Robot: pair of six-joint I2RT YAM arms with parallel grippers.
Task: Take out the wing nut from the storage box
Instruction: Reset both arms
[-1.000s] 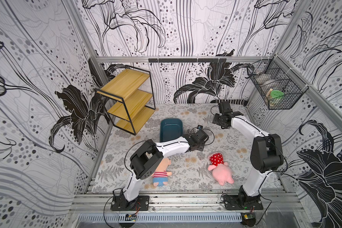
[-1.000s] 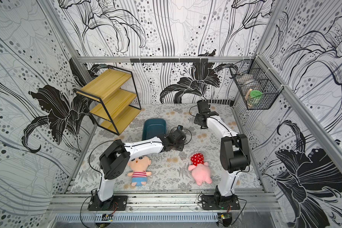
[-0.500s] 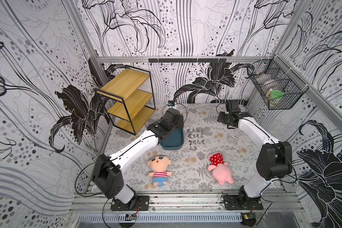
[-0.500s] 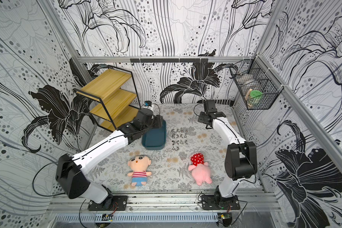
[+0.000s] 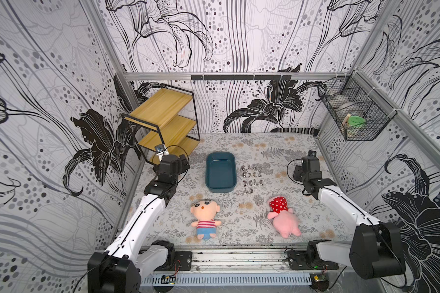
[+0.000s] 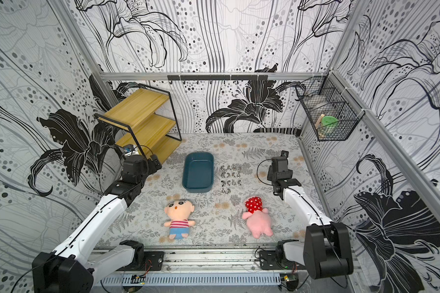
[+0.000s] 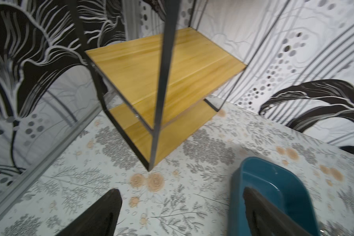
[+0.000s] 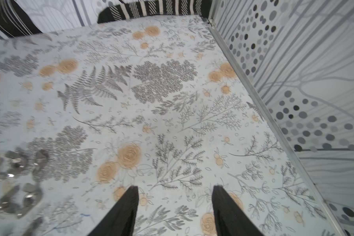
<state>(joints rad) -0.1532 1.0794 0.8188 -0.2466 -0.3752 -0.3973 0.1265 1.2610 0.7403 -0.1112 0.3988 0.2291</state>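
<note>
The left jaws stand wide apart and empty over the counter (image 7: 172,194), between the foot of the wooden shelf (image 7: 161,67) and the storage box (image 7: 278,177). The right jaws are parted less widely, also gripping nothing, over the counter beyond the wing nuts (image 8: 14,173), which look blurred in the right wrist view. In a top view the storage box sits upright mid-counter, the wing nuts lie in short rows just outside its wall facing the right arm (image 5: 341,203), and a striped-shirt doll (image 5: 205,218) and a pink plush (image 5: 283,219) lie nearer the arms' bases.
</note>
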